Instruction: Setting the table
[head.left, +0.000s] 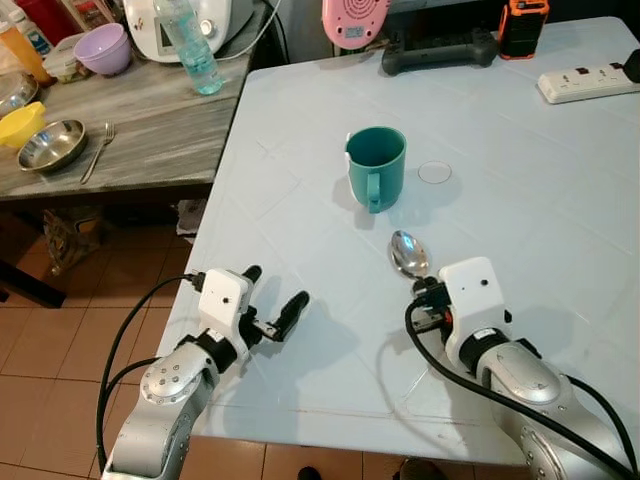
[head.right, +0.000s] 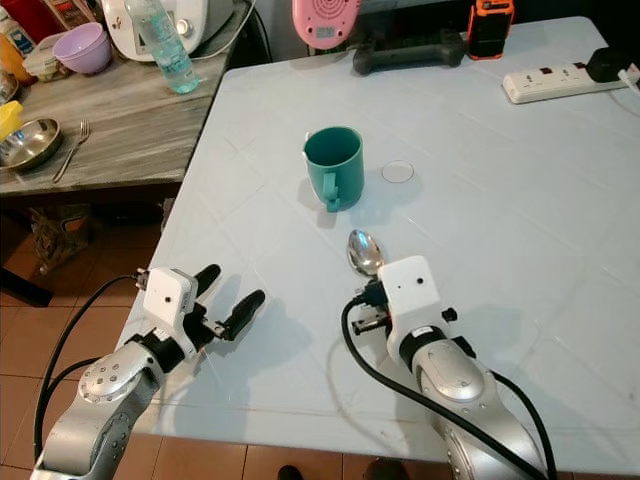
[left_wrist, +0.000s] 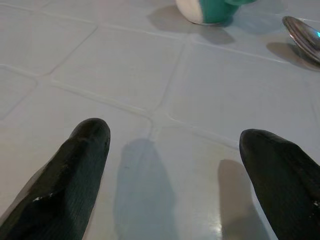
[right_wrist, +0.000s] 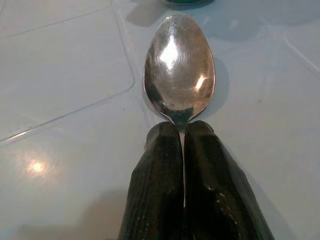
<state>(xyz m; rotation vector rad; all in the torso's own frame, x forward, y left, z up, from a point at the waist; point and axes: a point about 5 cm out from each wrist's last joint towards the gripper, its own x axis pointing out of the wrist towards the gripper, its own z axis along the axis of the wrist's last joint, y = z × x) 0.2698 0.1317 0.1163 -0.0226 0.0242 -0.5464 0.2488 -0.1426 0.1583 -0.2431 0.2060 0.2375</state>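
Note:
A teal mug (head.left: 376, 165) stands upright near the middle of the pale blue table (head.left: 520, 190), its handle turned toward me. Just short of it a metal spoon (head.left: 408, 253) points its bowl at the mug, a little above the table. My right gripper (right_wrist: 182, 137) is shut on the spoon's handle, which is hidden between the fingers. My left gripper (head.left: 272, 297) hovers open over the table's near left part, nothing between its fingers (left_wrist: 82, 150).
A wooden side table (head.left: 150, 120) to the left carries a steel bowl (head.left: 50, 145), a fork (head.left: 97, 150), a purple bowl (head.left: 103, 48) and a plastic bottle (head.left: 190, 45). At the table's far edge lie a power strip (head.left: 585, 82), a pink device (head.left: 355, 20) and a black tool.

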